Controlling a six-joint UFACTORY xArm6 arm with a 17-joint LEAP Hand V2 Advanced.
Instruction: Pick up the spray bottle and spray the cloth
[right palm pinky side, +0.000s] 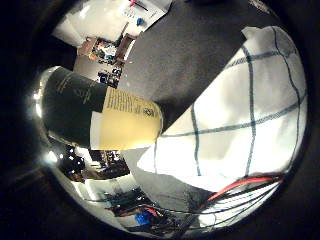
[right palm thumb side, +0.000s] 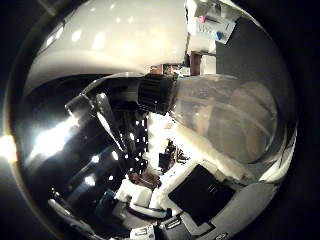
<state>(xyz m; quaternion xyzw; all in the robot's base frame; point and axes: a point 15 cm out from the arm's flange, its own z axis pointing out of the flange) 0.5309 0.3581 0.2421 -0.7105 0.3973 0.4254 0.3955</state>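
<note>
One spray bottle (right palm thumb side: 220, 120) close before palm, above cloth (right palm pinky side: 245, 115).

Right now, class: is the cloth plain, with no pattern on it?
No. The cloth is white with dark crossing lines forming a check.

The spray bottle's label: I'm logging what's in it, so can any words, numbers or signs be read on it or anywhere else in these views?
None can be read.
Spray bottle, label: lines of small dark print on the yellow part and faint print on the dark part, all too blurred to read.
Checked cloth: only a grid of lines, no writing.
White sheet at the far edge of the dark table: coloured marks, too small to make out.
</note>
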